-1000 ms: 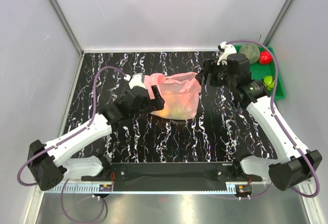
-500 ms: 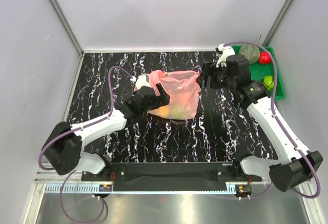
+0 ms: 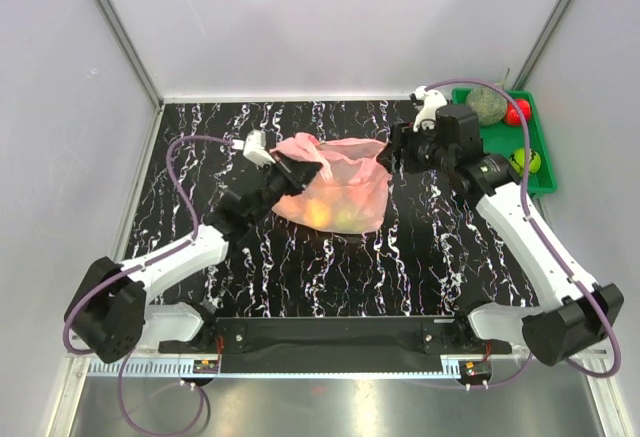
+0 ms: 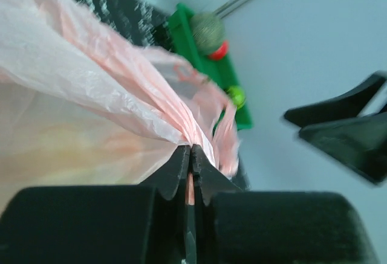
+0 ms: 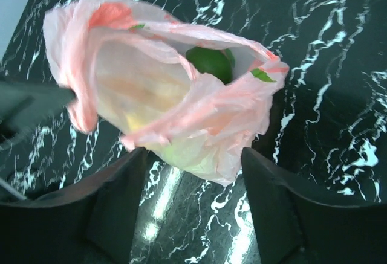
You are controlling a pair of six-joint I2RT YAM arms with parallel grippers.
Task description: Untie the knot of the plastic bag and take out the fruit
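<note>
Plastic bag (image 3: 335,187): thin pink film, translucent and crinkled, standing tall on the tabletop (image 3: 300,267), its upper edge held up by the left tool, which is black with white marble veining. The bag's mouth faces the right tool and gapes open, rim folded and wrinkled.

Fruit (image 3: 330,215): inside the bag, low against its near side. It shows through the film as round yellow and orange blurs. From the right wrist one smooth green round (image 5: 210,63) sits deep in the mouth, with a yellowish shape beside it behind the film.

Left tool (image 3: 300,169): at the bag's left upper edge. The wrist view has the two black fingers pressed together, jaws closed on a gathered rope of pink film (image 4: 189,155). The plastic fans out from that pinch in taut pleats. Whether this twist is the knot, cannot tell.

Right tool (image 3: 400,149): just beside the bag's right edge, pointed at the mouth. Its fingers stand wide apart and hold nothing (image 5: 192,155). The bag's lower lip lies between them in the wrist view; contact cannot be told.

Green tray (image 3: 540,157): hard plastic with a raised rim, well to the right of the bag. It carries a grey-green netted melon (image 3: 487,103), a shiny red fruit (image 3: 517,112) touching the melon, and a small yellow-green ball (image 3: 526,161) set apart from both.
</note>
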